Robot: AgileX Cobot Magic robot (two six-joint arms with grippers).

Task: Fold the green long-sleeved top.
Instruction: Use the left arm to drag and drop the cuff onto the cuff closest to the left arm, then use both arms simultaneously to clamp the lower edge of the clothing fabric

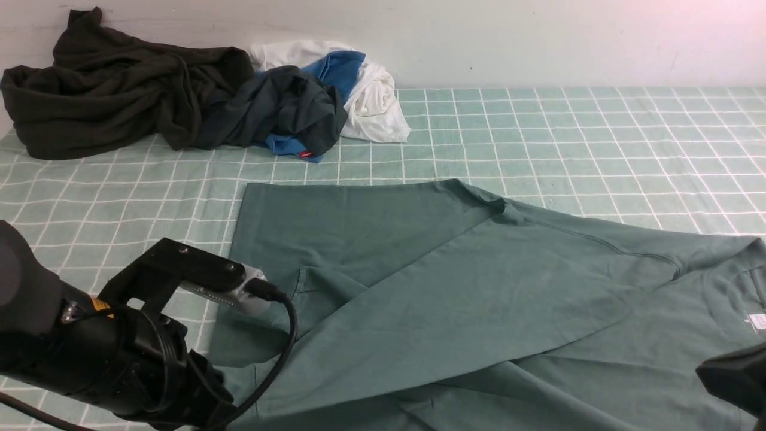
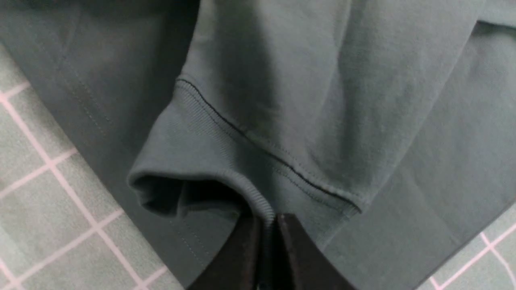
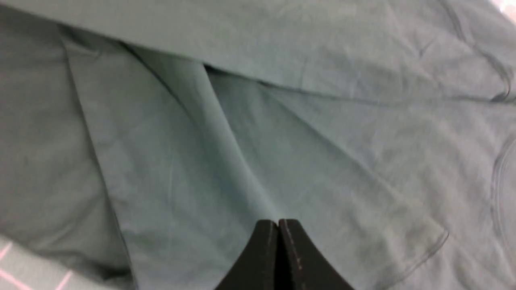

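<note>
Teal-green jersey covers most of the near part of the table point(image 1: 598, 131), which has a pale green cloth with white squares. It is the green long-sleeved top point(image 1: 479, 287), lying spread and mostly flat, its straight hem towards the robot's left and its neck with a small white label point(image 1: 757, 321) at the right edge of the front view. One long sleeve point(image 1: 419, 323) lies across the body of the top, slanting down towards the near left.

At the end of this sleeve, the left pincer point(image 2: 269, 225) is clamped on the ribbed cuff point(image 2: 201, 153). Its two dark fingers pinch the cuff's edge, and beside them the cuff mouth gapes a little. The left arm point(image 1: 90, 353) is low at the near left corner.

The right pincer point(image 3: 278, 229) has its fingers pressed together over the top. A ridge of the fabric runs straight up to its tips, but no cloth is caught between them.

Well apart, at the far left by the wall point(image 1: 538, 36), lies a heap of other clothes: an olive-black garment point(image 1: 108, 90), a dark navy-grey garment point(image 1: 281, 108) with blue trim, and a white cloth point(image 1: 377, 102).
</note>
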